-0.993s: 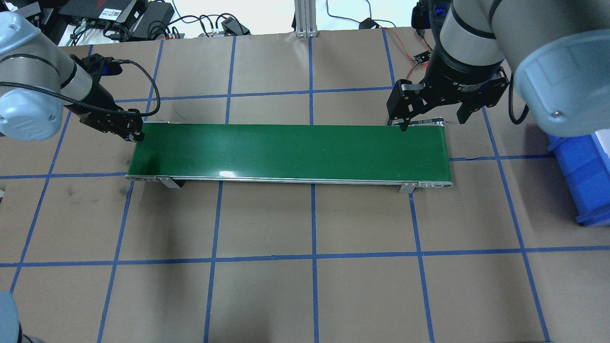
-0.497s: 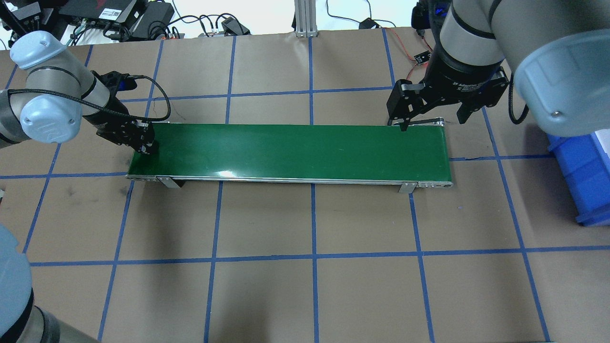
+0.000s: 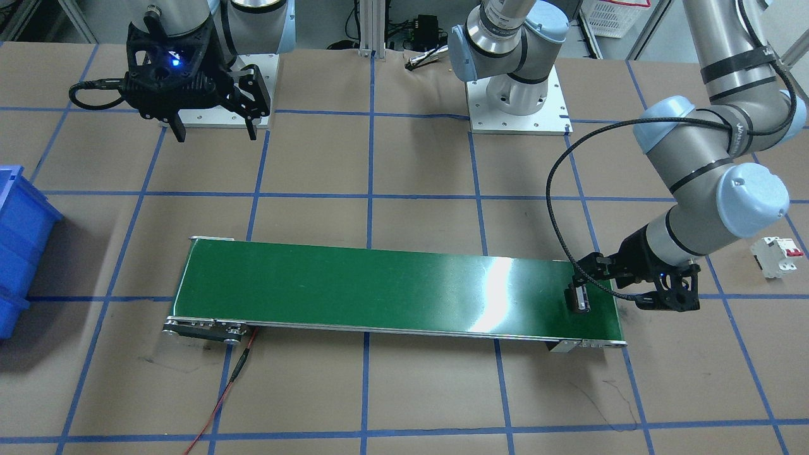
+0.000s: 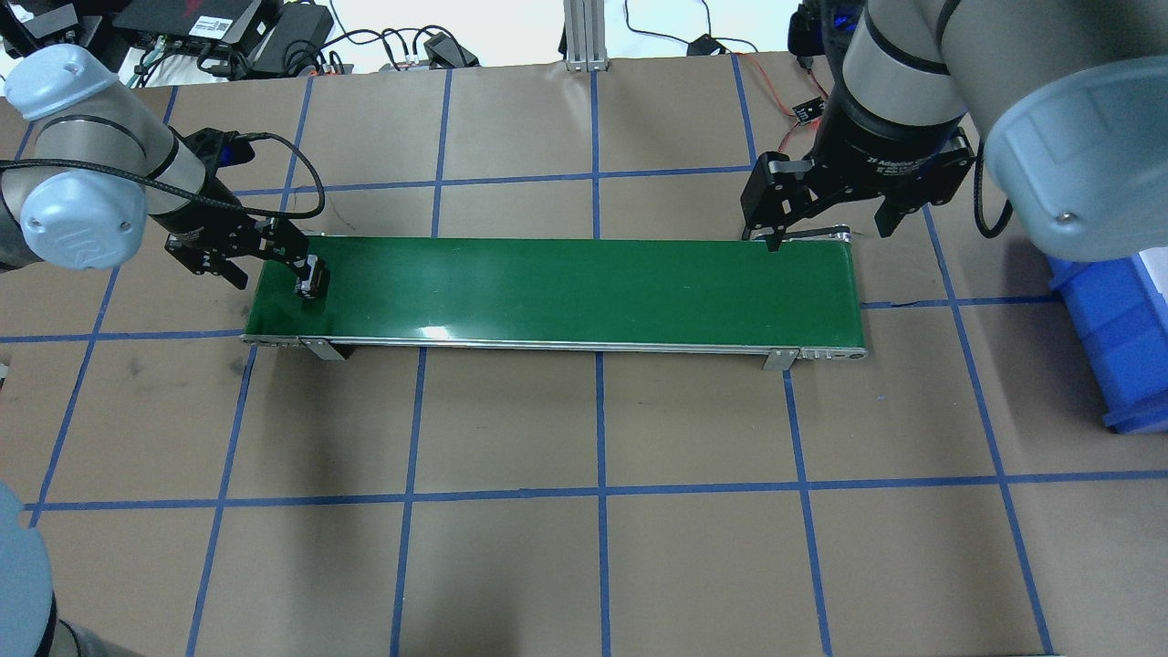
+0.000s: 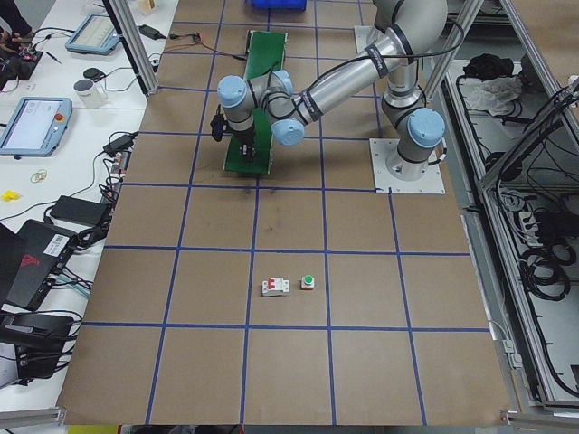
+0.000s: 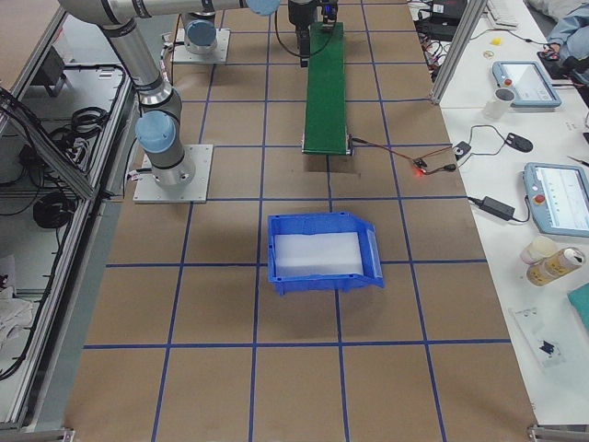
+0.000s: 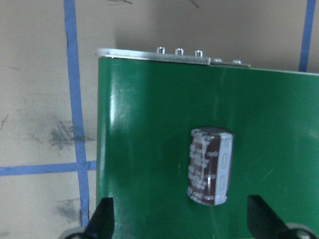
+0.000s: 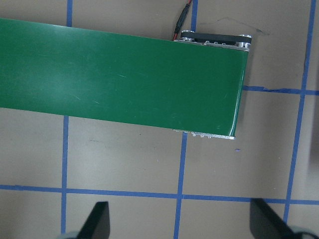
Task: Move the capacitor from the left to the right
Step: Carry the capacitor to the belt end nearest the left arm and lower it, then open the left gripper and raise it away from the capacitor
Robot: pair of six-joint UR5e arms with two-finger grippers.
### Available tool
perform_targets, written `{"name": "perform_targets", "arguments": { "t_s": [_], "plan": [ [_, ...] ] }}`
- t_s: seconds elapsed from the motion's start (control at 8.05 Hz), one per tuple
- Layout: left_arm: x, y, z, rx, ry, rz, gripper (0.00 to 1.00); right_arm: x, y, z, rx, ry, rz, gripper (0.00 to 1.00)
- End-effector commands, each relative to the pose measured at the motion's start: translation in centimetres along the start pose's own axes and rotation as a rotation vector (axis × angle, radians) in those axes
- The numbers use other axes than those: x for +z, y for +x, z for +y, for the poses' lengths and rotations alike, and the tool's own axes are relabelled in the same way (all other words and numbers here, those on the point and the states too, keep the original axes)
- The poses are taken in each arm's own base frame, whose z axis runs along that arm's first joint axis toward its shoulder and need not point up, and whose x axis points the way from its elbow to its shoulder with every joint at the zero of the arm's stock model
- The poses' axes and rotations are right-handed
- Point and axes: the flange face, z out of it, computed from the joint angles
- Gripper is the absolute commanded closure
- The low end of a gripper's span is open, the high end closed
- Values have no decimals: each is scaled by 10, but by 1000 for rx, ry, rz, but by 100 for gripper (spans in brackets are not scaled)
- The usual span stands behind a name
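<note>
1. The capacitor (image 7: 210, 166) was seen lying on its side on the green conveyor belt (image 4: 584, 287), near the belt's left end.
2. The left gripper (image 7: 182, 221) was held over it, its fingers (image 7: 103, 219) spread apart on either side, neither touching it.
3. The right gripper (image 4: 830, 230) was held above the belt's right end, fingers likewise spread wide.
4. The belt was carried by the worktop (image 4: 584, 566).

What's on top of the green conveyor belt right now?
The capacitor lies on its side at the left end of the belt, within the open left end effector. What lies beneath it is covered.
</note>
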Motion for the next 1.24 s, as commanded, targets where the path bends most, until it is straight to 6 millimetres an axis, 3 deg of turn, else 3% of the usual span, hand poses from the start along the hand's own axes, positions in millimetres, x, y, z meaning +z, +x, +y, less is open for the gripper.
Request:
{"name": "perform_targets", "arguments": {
  "t_s": [0.0,0.25,0.37,0.5,1.12],
  "plan": [
    [-52,23,24,9,35,-121,0,0,0,0,1,0,0,0],
    [-98,53,60,-33,49,-126,0,0,0,0,1,0,-1,0],
    [-122,61,80,-33,63,-134,0,0,0,0,1,0,0,0],
    [-133,62,95,-36,38,-163,0,0,0,0,1,0,0,0],
    [-138,60,99,-71,42,-203,0,0,0,0,-1,0,0,0]
  ]
}}
